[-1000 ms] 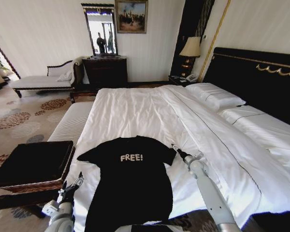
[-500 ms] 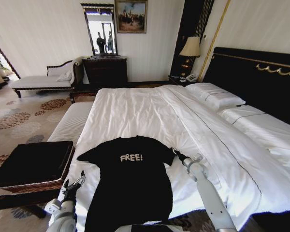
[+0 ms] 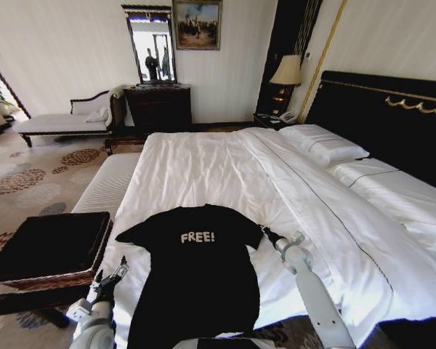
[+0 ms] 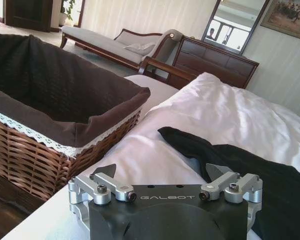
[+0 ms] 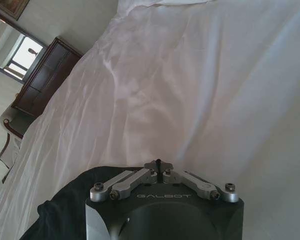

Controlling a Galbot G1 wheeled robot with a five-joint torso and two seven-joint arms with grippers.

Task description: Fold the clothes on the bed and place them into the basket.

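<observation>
Currently, head view: T-shirt (image 3: 196, 273) lies flat on the bed (image 3: 225, 167) near edge, chest up, ready for folding; basket (image 3: 47, 251) stands just left of it. Right end effector (image 3: 264, 231) sits at the right sleeve.

Left wrist view: left end effector (image 4: 165, 175) spread wide, empty, beside the left sleeve.

Right wrist view: right end effector (image 5: 159, 162) pinched together at the sleeve edge; grip on cloth unclear.

The left black-and-silver end effector (image 3: 110, 280) is held low with its fingers (image 4: 106, 171) spread apart; the right black-and-silver end effector (image 3: 265, 232) is extended forward on its grey arm, fingertips (image 5: 158, 163) pressed together
</observation>
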